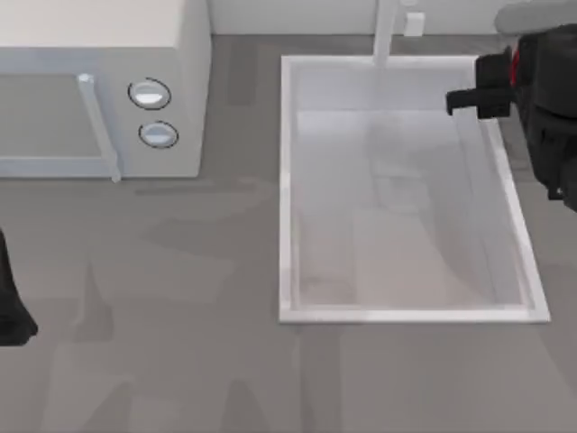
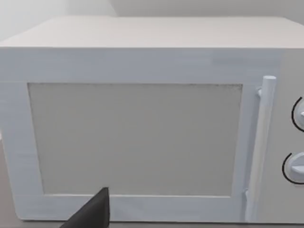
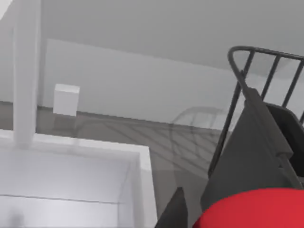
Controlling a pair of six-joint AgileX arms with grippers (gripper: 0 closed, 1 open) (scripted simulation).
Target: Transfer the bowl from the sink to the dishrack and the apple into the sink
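My right gripper (image 1: 464,99) hangs over the far right corner of the white sink (image 1: 287,189), shut on the red apple (image 3: 251,209); a sliver of the apple (image 1: 516,65) shows at the wrist. In the right wrist view the apple sits between the dark fingers (image 3: 251,152), with the sink's rim (image 3: 142,161) beneath and the black wire dishrack (image 3: 240,57) just beyond. The basin holds nothing that I can see. The bowl is out of view. My left arm (image 1: 11,307) is parked at the table's left edge.
A white microwave (image 1: 99,90) with two round knobs (image 1: 150,94) stands at the back left; the left wrist view faces its door (image 2: 135,137) and handle (image 2: 263,142). The white faucet post (image 1: 388,32) rises behind the sink. Bare grey table lies in front.
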